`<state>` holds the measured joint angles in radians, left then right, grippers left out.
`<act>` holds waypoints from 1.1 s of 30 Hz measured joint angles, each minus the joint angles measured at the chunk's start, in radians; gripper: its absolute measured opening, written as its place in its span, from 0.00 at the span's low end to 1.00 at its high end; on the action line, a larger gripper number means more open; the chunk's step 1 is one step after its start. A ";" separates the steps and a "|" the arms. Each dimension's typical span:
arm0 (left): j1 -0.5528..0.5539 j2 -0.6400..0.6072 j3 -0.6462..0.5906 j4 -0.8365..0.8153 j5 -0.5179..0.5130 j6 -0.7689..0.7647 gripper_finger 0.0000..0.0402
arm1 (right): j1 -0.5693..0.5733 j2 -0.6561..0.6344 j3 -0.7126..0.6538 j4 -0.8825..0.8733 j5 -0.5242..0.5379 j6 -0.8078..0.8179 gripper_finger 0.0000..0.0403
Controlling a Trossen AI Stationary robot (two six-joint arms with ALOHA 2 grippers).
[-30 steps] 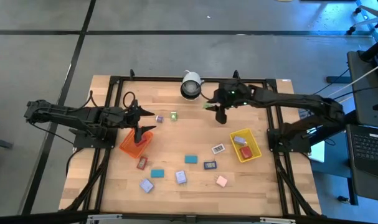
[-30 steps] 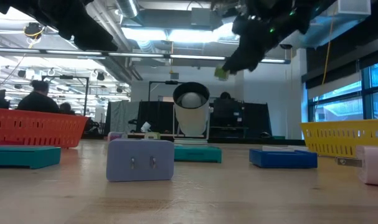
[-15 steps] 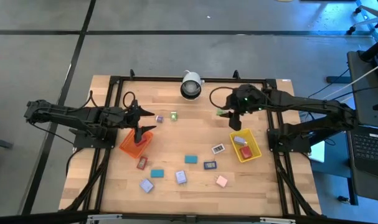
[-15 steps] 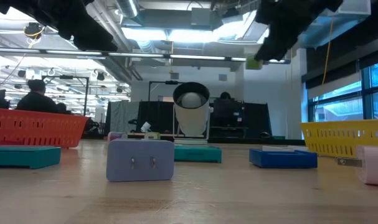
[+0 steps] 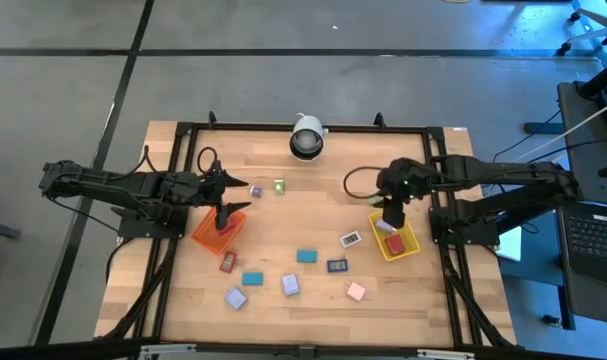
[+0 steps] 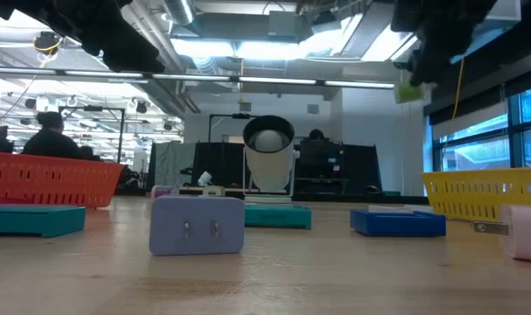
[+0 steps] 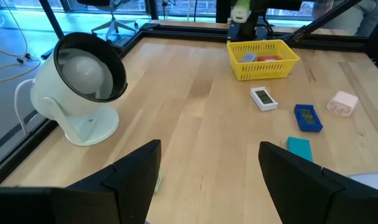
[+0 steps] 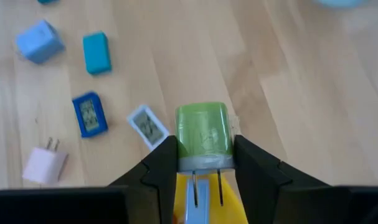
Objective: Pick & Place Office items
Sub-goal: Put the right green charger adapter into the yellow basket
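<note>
We see the right gripper (image 8: 201, 163) clamped on a small green plastic plug block (image 8: 203, 134), held in clear air above the yellow mesh tray's (image 5: 407, 246) far rim. The left gripper (image 7: 207, 171) waits open by the orange tray (image 5: 205, 235).

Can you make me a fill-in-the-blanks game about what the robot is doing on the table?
1. The right gripper is holding a little ____ plug.
2. It hangs over the ____ tray.
3. The left gripper, fingers open, is over the ____ tray.
4. The white lamp stands at the table's ____ edge.

Missing words: green; yellow; orange; far
</note>
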<state>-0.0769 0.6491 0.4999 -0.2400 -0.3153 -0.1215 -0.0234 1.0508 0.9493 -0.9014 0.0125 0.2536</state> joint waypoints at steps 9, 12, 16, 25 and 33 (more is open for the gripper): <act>0.000 0.000 0.000 0.000 0.000 0.001 0.66 | 0.124 0.000 -0.042 -0.075 0.033 0.186 0.32; 0.000 0.000 0.000 0.000 0.000 0.001 0.66 | 0.170 0.000 -0.066 -0.073 0.036 0.246 0.32; 0.000 0.000 0.000 0.000 0.000 0.002 0.66 | 0.232 0.000 -0.118 -0.072 0.044 0.339 0.32; 0.000 0.000 0.000 0.000 0.002 0.027 0.66 | 0.330 0.001 -0.236 -0.035 0.097 0.468 0.32; 0.000 0.000 0.000 0.000 0.003 0.030 0.66 | 0.275 0.001 -0.240 -0.094 0.156 0.436 0.32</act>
<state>-0.0769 0.6491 0.4999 -0.2398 -0.3126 -0.0911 0.2516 1.0515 0.7094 -0.9952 0.1688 0.6899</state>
